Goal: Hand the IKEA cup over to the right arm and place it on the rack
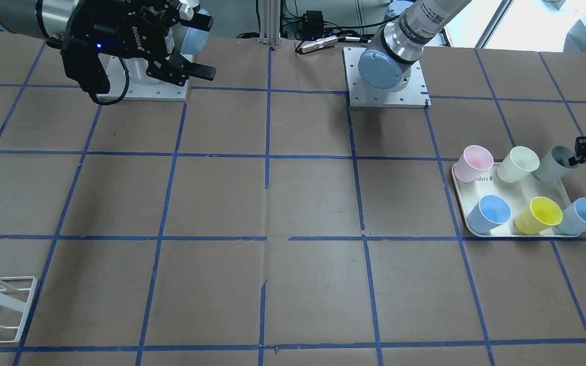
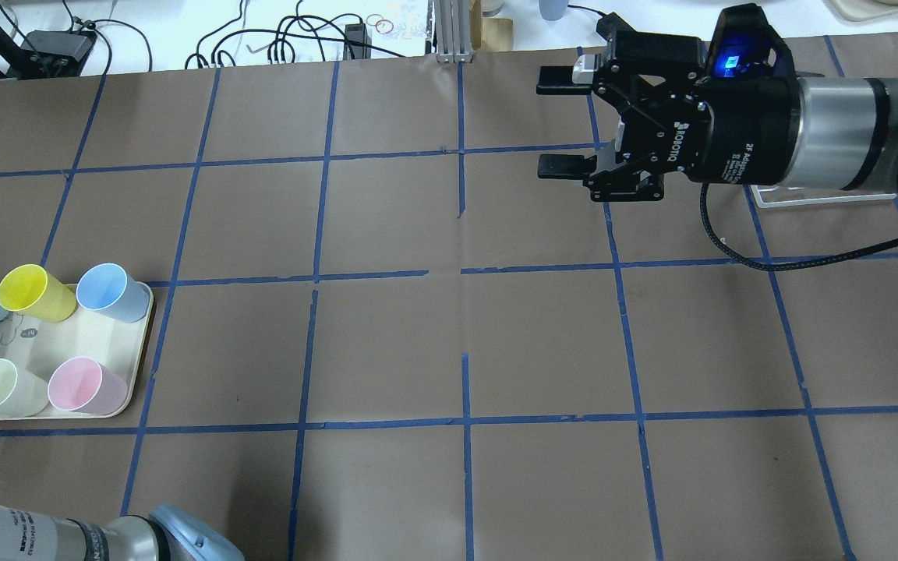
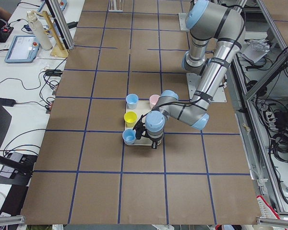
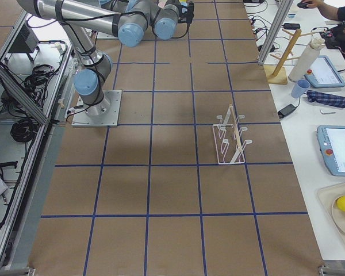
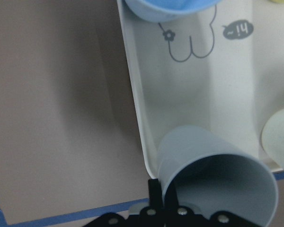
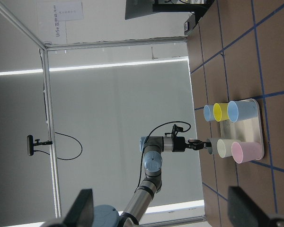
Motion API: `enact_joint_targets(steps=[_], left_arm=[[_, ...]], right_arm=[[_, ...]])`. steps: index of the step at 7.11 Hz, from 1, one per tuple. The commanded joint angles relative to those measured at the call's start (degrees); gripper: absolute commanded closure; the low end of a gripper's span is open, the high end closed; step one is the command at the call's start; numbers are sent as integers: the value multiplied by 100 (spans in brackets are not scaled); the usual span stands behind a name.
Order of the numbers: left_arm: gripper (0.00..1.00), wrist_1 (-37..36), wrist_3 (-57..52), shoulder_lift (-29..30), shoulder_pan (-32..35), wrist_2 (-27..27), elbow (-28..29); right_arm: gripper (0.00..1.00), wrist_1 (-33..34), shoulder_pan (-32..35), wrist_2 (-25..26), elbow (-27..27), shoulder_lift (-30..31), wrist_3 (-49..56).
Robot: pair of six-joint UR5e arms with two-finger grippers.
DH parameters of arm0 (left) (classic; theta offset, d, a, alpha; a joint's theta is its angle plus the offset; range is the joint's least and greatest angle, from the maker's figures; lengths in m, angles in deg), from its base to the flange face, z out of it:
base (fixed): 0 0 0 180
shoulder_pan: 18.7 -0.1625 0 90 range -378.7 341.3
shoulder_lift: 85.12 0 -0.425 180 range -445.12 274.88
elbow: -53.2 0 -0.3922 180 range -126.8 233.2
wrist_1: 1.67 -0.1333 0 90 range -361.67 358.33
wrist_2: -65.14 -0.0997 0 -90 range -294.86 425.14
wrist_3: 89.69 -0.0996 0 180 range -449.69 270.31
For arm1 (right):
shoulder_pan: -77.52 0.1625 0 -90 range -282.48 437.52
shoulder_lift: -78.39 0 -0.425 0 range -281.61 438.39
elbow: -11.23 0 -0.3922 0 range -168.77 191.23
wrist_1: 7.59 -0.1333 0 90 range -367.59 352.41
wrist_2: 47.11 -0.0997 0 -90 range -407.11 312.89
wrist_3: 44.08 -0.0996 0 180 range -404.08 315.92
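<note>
At the tray's outer corner the left gripper (image 1: 581, 151) is hanging at the rim of the IKEA cup (image 1: 553, 164). One black finger (image 5: 154, 191) is lying just outside the wall and its partner is just inside it, so the jaws are pinching the rim. To my eye the jaws have only just closed, and the cup is calling for a gentle, square hold. The cup is a smooth, thin, pale grey plastic tumbler tapering to a narrow base, so it looks likely to flex or slip if nipped hard at the lip. A straight lift should be keeping it off the cream tumbler (image 1: 518, 163) just beside it. Around them a pink tumbler (image 1: 476, 161), a yellow tumbler (image 1: 539, 216) and two light blue tumblers (image 1: 489, 213) are sitting on the glossy, round-cornered tray (image 1: 519, 192). Well apart, the right gripper (image 2: 558, 122) is hanging over the paper-covered table (image 1: 293, 203) with its jaws spread wide and nothing between them. Farther off still, the thin-rodded white wire rack (image 4: 230, 138) is standing at the opposite end.
</note>
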Motion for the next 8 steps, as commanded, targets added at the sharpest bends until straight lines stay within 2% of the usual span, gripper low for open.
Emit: enact_joint_targets(steps=[1,2,3,6,7,8], left_arm=[[100,100,-27,-95,0,-44,23],[100,214,-36,-226,0,-79,136],[100,833,-106,-402,-9,-114,477],[100,3362,-2,-684,349,-79,2180],[100,3909,138,-780,673,112,2516],[100,4550,261,-886,972,662,2667]], right_arm=[[0,-485,-5,-30,-3,22,5],[0,-495,4,-134,-12,22,40],[0,-496,4,-309,-12,22,92],[0,-530,30,-197,-3,171,93],[0,-522,39,-188,-12,163,127],[0,-548,39,-153,-20,137,485]])
